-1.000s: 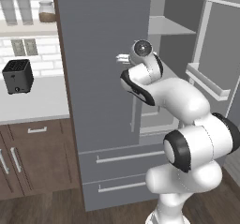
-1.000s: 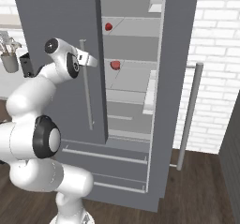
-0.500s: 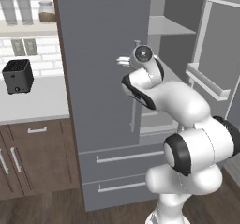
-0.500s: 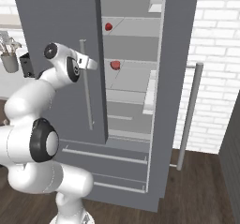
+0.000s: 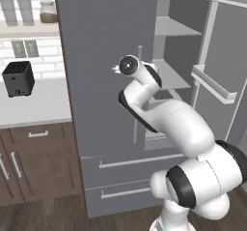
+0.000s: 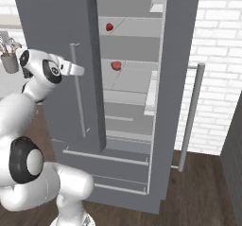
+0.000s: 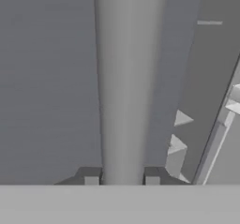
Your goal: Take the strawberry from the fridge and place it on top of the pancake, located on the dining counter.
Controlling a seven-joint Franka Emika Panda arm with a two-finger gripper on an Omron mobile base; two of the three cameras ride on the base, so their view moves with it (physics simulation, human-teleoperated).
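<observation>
The tool [image 7: 122,178] pinches the long silver bar handle [image 7: 125,78] of the tall matte grey fridge [image 6: 52,40] (left door); the next move is swinging it wider.

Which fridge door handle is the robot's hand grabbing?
The gripper is shut on the left door's handle. The right door's handle stands far off on the door swung wide open.

No readable text, label, brand or number appears anywhere. The fridge [image 5: 103,56] door is plain matte grey, the black toaster [image 5: 18,78] shows no marking, and the jars [image 5: 47,11] on the wall shelf look unlabelled, though they are perhaps too small and blurred to be sure.
</observation>
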